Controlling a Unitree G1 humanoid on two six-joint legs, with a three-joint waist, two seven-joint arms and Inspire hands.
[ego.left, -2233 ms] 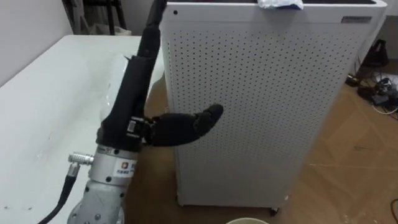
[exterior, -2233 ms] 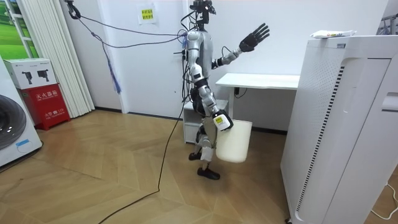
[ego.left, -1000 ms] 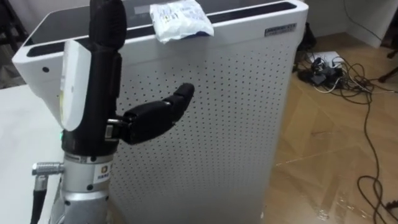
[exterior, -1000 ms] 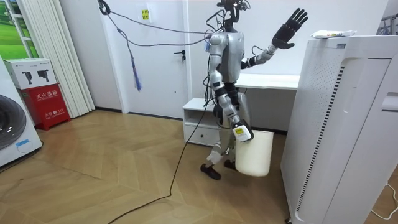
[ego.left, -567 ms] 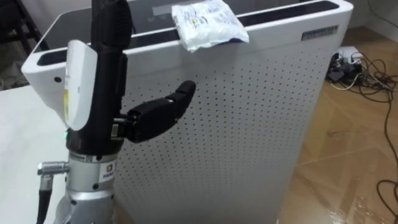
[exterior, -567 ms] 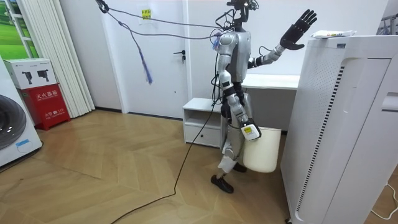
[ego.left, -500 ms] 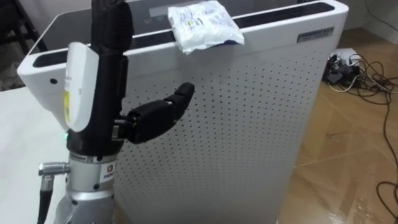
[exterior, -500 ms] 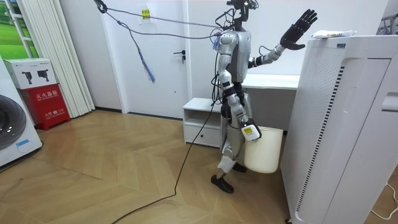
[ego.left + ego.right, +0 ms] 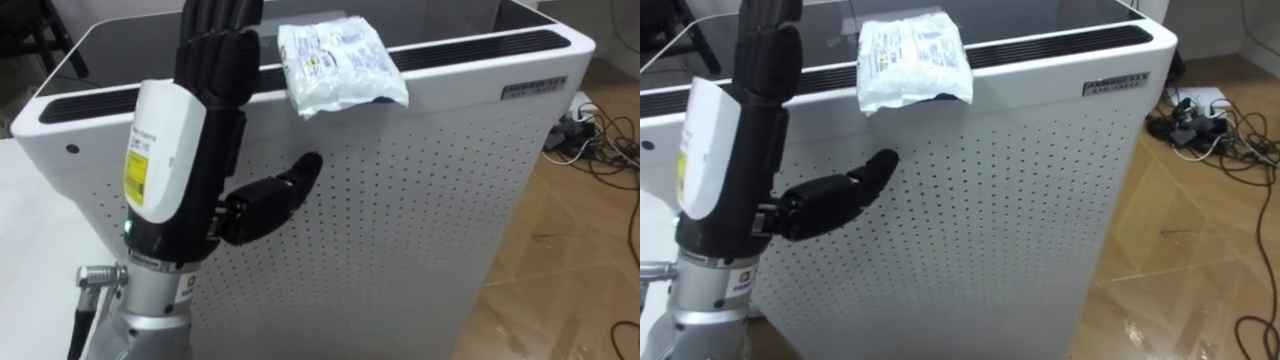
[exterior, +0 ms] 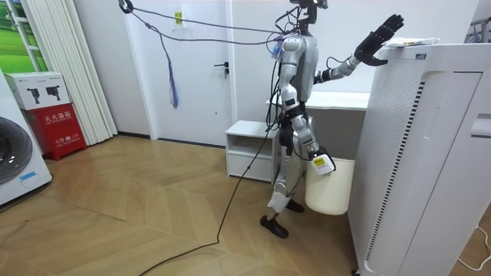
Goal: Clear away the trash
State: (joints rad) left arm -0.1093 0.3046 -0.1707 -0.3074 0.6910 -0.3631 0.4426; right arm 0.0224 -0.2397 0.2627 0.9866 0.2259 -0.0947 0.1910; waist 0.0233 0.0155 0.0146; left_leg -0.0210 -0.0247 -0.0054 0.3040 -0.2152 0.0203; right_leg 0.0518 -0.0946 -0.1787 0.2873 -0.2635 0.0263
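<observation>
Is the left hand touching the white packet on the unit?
No, the open left hand is raised beside the packet, a clear gap between them.

Packet (image 9: 340,62) atop cabinet (image 9: 430,210), left hand (image 9: 208,100) to its left

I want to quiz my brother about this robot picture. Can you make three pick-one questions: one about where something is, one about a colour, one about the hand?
1. Where is the packet? A on the floor; B on top of the cabinet; C inside the cabinet.
2. What colour is the packet? A red; B green; C white.
3. How are the left hand's fingers? A straight; B curled round the packet; C in a fist.
Answers: B, it lies at the cabinet's top edge; C, its wrap is white; A, they point straight up and hold nothing.
</observation>
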